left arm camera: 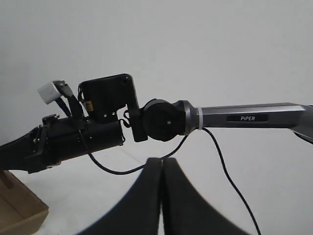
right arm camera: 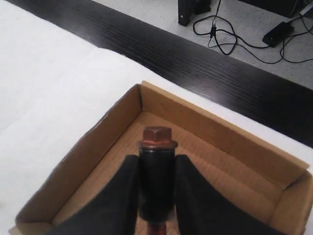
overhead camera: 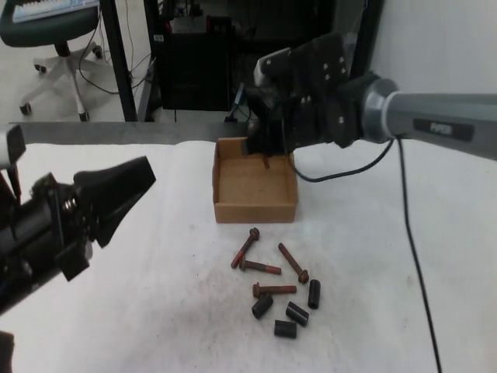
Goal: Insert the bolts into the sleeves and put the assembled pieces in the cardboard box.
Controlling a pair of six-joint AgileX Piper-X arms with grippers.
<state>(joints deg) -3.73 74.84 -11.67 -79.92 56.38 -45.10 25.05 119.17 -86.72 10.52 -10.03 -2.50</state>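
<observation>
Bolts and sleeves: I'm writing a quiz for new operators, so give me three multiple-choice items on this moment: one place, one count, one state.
1. Where is the assembled piece?
A) in the right gripper, over the box
B) lying flat inside it
C) in a person's hand

2. How many loose bolts lie on the bench?
A) two
B) four
C) six

3. The left gripper is:
A) wide open
B) shut on a sleeve
C) shut, empty

Answers:
1 A, the right wrist view shows it clamped above the box floor.
2 B, the high view shows four.
3 C, its jaws meet with nothing between.
</observation>
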